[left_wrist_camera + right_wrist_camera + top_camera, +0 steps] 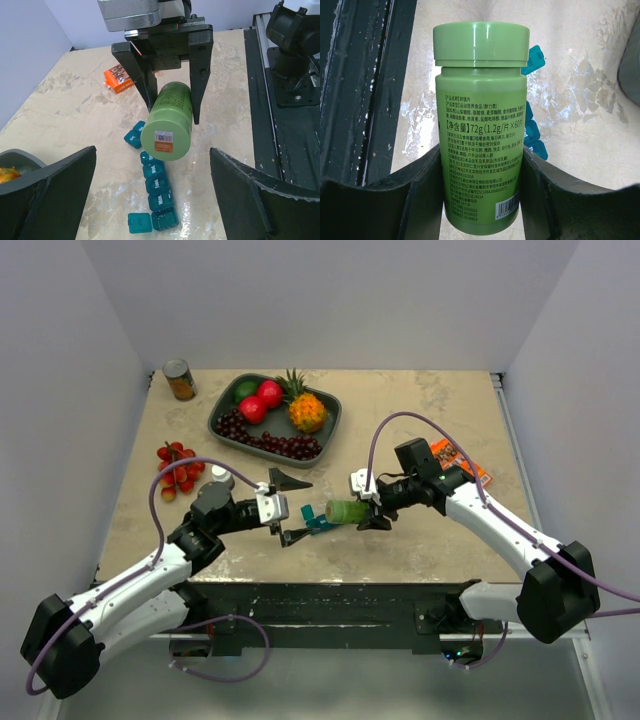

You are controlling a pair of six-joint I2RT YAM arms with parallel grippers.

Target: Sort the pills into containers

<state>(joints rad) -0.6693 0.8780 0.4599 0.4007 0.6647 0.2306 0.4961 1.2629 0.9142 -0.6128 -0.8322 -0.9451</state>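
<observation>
1. Top external view: I note a fruit tray, a tin and tomatoes beyond the arms.
2. Right gripper clamps a green bottle, partly covering the containers beneath.
3. Left gripper stands wide apart, containers just ahead.

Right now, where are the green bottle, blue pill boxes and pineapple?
green bottle (173,105): left wrist view, its side.
blue pill boxes (159,185): left wrist view, a middle lid.
pineapple (307,412): top view, its body.

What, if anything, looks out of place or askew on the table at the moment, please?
No spill shows. Two small oddities: on the teal containers strip, the end compartment's lid is flipped open, and another teal piece lies angled to the row. The green bottle, cap on, hangs sideways in the right gripper.
</observation>
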